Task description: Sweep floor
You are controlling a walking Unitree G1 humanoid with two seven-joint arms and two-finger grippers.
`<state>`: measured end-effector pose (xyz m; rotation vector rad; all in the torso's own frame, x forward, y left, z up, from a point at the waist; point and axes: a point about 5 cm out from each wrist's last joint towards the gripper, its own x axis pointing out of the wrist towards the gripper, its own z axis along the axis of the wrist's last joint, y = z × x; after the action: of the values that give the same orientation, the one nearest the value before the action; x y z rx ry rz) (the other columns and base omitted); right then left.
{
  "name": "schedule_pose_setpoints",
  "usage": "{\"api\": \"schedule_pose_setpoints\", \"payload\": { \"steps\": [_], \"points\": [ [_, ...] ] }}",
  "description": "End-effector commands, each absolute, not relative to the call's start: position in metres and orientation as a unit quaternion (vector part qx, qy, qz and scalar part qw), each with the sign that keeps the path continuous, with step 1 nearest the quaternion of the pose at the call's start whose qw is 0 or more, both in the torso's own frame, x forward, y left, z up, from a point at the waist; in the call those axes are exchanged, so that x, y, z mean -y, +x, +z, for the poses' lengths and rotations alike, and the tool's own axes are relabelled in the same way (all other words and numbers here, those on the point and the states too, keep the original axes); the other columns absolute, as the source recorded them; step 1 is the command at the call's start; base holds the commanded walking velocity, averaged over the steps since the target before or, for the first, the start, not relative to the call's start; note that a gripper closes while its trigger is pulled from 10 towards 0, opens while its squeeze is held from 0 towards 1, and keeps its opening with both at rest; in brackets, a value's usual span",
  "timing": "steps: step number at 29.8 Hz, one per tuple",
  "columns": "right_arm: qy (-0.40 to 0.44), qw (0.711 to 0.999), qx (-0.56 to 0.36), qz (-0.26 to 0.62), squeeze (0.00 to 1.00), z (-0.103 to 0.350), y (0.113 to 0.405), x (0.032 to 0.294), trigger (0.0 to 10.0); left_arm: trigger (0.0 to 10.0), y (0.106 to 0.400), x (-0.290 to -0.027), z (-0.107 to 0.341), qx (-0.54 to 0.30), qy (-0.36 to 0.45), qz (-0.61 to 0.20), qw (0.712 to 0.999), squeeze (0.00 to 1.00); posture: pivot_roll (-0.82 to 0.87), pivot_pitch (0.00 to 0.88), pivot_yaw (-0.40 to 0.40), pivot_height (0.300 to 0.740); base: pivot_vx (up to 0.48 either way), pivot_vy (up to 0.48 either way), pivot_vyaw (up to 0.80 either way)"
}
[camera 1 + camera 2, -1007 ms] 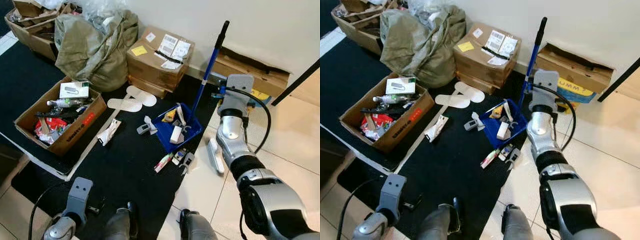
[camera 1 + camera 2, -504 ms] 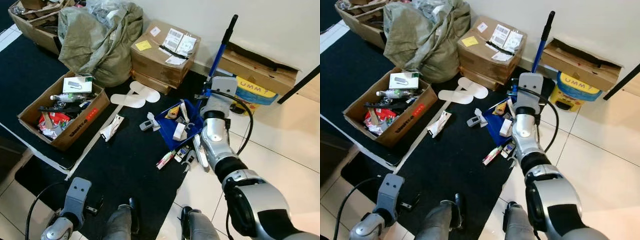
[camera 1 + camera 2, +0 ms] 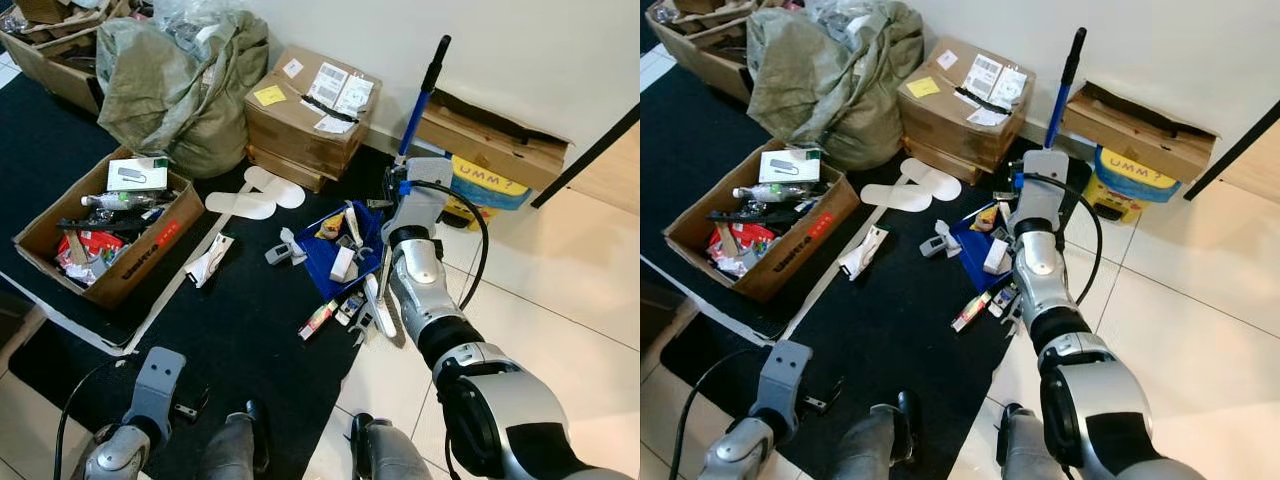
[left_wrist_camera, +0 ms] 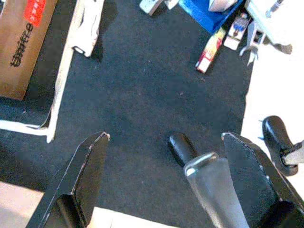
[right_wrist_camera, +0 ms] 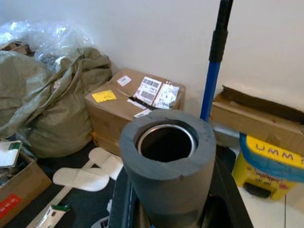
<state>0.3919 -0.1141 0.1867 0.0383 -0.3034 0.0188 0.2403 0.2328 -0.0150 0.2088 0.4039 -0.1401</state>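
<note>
The right arm's wrist hides the right gripper (image 3: 400, 190) from the head camera; its wrist view shows the fingers seemingly clamped around a grey foam-sleeved hollow handle (image 5: 167, 156). The left gripper (image 4: 166, 175) hangs wide open, near left, over black carpet (image 4: 142, 85). The blue plastic dustpan (image 3: 322, 250), full of litter, lies just left of the right forearm.

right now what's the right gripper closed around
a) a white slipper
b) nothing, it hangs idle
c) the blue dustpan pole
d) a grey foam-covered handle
d: in the right wrist view the right gripper clasps a grey foam-covered tube, seen end-on with a metal core, while the blue pole stands apart behind it, rising from the blue dustpan.
</note>
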Motion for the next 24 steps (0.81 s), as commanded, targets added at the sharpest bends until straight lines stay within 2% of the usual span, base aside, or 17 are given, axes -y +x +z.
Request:
{"api": "schedule_pose_setpoints", "payload": {
  "steps": [1,13,24],
  "points": [
    [0.086,0.991,0.103,0.025,0.00,0.165,0.387,0.098,10.0,10.0,0.224,-0.232,-0.030,-0.240,0.096,-0.067,0.964,0.00,0.05,0.305,0.047,0.740,0.000,0.000,0.00],
    [0.172,0.984,0.045,0.023,0.00,0.164,0.390,0.084,10.0,10.0,0.231,-0.225,-0.030,-0.243,0.083,-0.057,0.965,0.00,0.03,0.256,0.035,0.740,0.000,0.000,0.00],
    [0.249,0.968,0.018,0.000,0.00,0.170,0.394,0.086,10.0,10.0,0.234,-0.221,-0.030,-0.241,0.078,-0.057,0.966,0.00,0.02,0.253,0.035,0.740,0.000,0.000,0.00]
  ]
}}
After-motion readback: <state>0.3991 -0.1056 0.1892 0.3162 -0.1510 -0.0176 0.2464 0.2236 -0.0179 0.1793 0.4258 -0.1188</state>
